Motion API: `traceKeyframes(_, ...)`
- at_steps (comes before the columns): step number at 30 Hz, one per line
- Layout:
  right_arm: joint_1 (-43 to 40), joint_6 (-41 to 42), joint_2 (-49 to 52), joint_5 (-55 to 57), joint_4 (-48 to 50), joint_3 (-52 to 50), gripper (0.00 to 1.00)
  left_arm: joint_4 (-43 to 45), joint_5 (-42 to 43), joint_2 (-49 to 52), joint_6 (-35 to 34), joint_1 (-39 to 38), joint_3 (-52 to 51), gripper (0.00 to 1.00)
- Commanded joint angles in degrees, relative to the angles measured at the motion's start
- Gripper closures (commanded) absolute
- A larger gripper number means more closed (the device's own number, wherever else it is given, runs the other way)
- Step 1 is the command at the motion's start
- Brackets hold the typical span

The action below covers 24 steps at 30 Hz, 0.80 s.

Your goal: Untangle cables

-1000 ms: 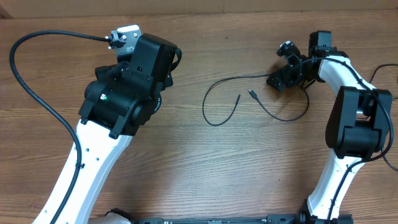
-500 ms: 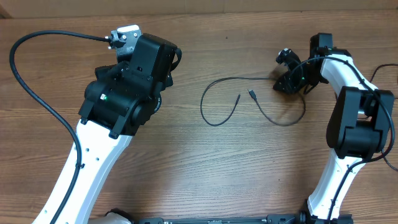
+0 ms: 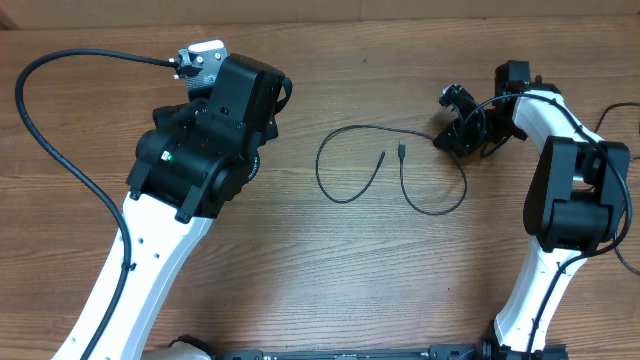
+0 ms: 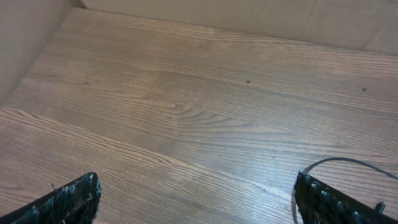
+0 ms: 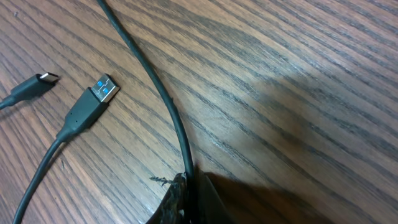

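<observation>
The right pincer [image 3: 458, 135], at the right of the overhead view, is clenched on one of the thin black cables [image 3: 360, 128]. They lie in two loops on the wooden surface [image 3: 300, 260], centre-right of the frame. A blue-tongued USB plug [image 5: 99, 90] lies at the left of its wrist view. The left pincer [image 4: 196, 193] stands released.

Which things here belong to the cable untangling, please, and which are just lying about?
For the job:
- thin black cables
- their plugs
- right arm, jaws shut on a cable
- left arm, jaws open

Lying about:
- nothing
</observation>
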Motion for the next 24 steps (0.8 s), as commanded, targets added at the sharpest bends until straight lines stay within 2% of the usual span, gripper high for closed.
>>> traceKeyframes(1,0.33,0.17,1.77,-1.33,-0.37,-1.29,0.96,0.09,-0.35,0.22,0.68,0.31,1.07,0.00)
traceKeyframes(6,0.31,0.66,1.75,-7.85,-0.37,-0.94,0.96,0.09,-0.35,0.22,0.68,0.31,1.07,0.00)
traceKeyframes(10,0.24,4.55,1.66,-16.79,-0.79,0.81,0.96,0.09,-0.35,0.22,0.68,0.31,1.07,0.00)
traceKeyframes(18,0.26,6.43,1.64,-42.73,-1.16,3.34,0.96,0.09,-0.35,0.22,0.68,0.31,1.07,0.01)
traceKeyframes(24,0.26,6.45,1.64,-47.67,-3.04,3.34,0.96,0.09,-0.35,0.22,0.68,0.31,1.07,0.01)
